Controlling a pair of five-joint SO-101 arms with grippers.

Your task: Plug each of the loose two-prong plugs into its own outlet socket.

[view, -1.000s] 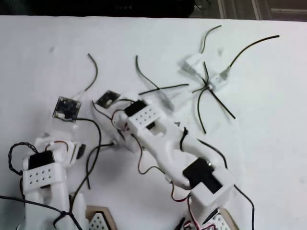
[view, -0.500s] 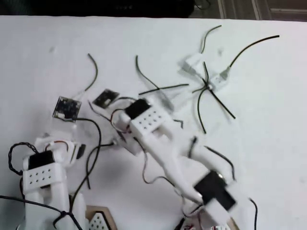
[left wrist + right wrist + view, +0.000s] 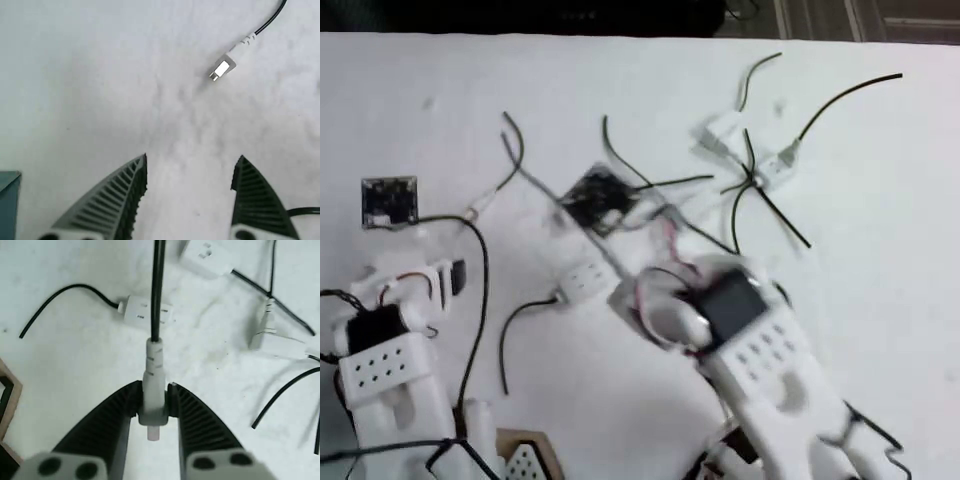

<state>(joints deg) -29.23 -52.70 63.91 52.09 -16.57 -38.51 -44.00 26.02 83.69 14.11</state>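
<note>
Pinches a white plug (image 3: 151, 367) in the right gripper (image 3: 153, 386), both fingers (image 3: 112, 425) pressed tight against its sides; lets its black cord (image 3: 157, 290) run straight out past the fingertips. Hangs just short of a socket (image 3: 147, 312) lying flat on the table (image 3: 75, 365), with the held cord crossing over that socket's face and a lead of its own curling off to one side. Leaves a second socket (image 3: 204, 257) farther out, and a white connector (image 3: 275, 342) beside it among crossing black wires.

Keeps the left gripper (image 3: 192, 165) spread wide, with bare tabletop between the ribbed fingers (image 3: 125, 200) and nothing touched; faces a loose plug (image 3: 222, 69) lying well beyond the tips, metal end turned toward the gripper, cord leading away. Shows a teal edge (image 3: 7, 195) at the border of that view.

From above, places the left arm (image 3: 390, 350) at the near left of the table and the right arm (image 3: 750, 340) stretched from the near middle toward the centre; sets the socket just beside the right arm, touching nothing; puts the loose plug (image 3: 477, 210) out past the left arm. Blurs the right gripper there, so cannot confirm the grip from above; gives that up close at the wrist instead.
</note>
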